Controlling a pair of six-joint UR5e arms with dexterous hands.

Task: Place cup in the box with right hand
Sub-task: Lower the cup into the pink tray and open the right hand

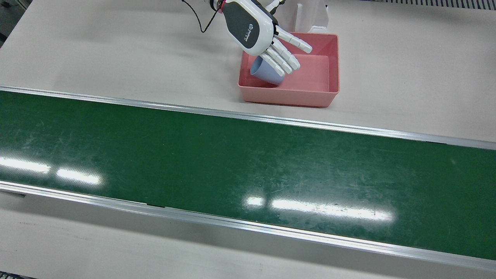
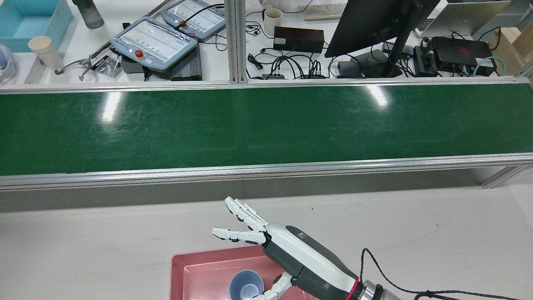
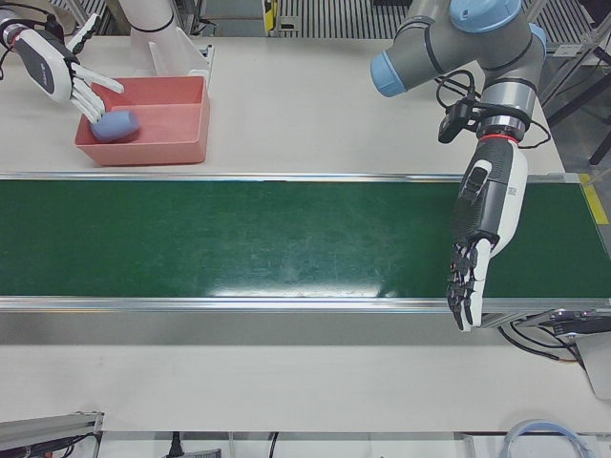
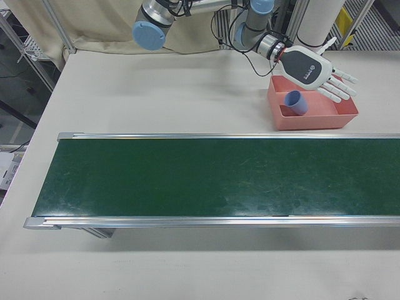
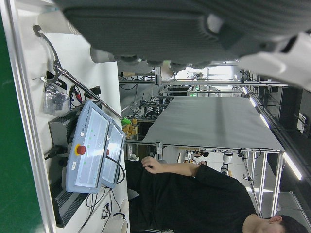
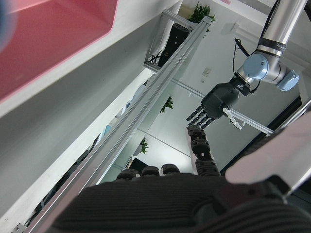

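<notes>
Front view, left to right: the right hand (image 1: 257,29) hovers over the near-left corner of the pink box (image 1: 333,83), fingers (image 1: 285,56) extended and spread, holding nothing. The blue cup (image 1: 266,72) lies inside the box at that corner, tipped on its side against the wall, directly beneath the fingertips. Whether a fingertip touches the cup cannot be told from here; the rear view suggests a lower finger just beside its rim.

Judged step: release appears done, withdrawal in hand. To do it well, the hand should lift straight up with fingers kept apart so none catches the cup rim or the box wall, then clear the box before swinging away. The cup is light and rounded; a brush could roll it or drag it up the wall.

Materials: the cup is matte, smooth, tapered, thin-walled, open mouth facing roughly away from the conveyor. The box is a rigid rectangular tray with sloped walls and rolled rim, dull finish. It sits on a pale tabletop (image 1: 116,58), beside a glossy green conveyor belt (image 1: 232,166), scuffed, edged in aluminium rails.

Left hand (image 3: 482,239), left-front view: hangs over the belt's far end, well apart from the box, fingers straight and nearly level, loosely together, empty.
</notes>
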